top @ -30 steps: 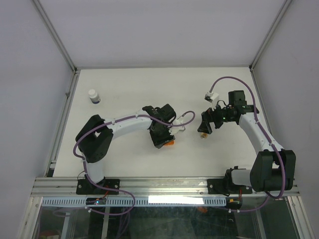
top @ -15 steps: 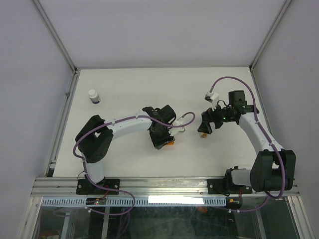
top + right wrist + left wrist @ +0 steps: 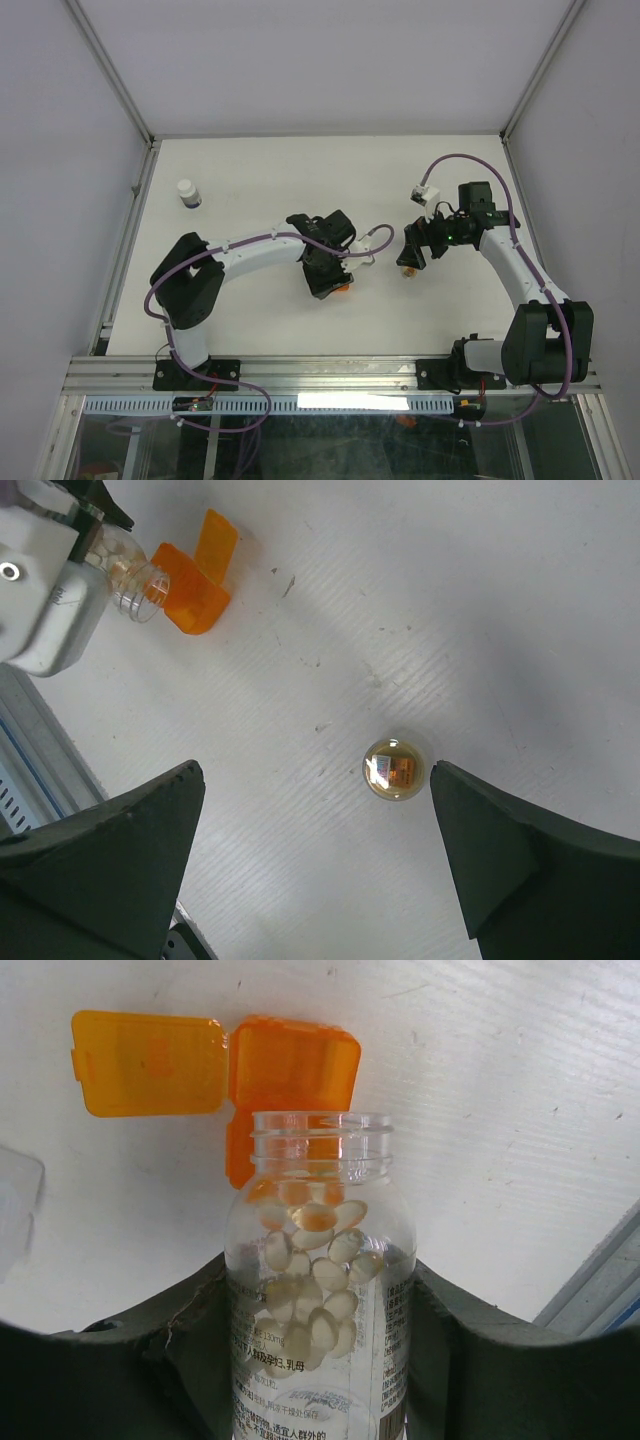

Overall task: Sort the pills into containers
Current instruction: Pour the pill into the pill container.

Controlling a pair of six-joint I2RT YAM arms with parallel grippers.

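The left gripper [image 3: 320, 1295] is clamped on the clear vial [image 3: 318, 1380], whose uncapped mouth sits just short of the orange cup [image 3: 292, 1060], its lid [image 3: 148, 1062] flipped open, and most pills [image 3: 312, 1305] seem to be still inside the vial, so the sorting looks far from done. The right gripper [image 3: 312, 775] hovers with its jaws wide apart above the table [image 3: 450, 600]. A small round clear container stands between them, nearer one finger and not yet picked up, while the white bottle [image 3: 188, 193] stands well apart, untouched.
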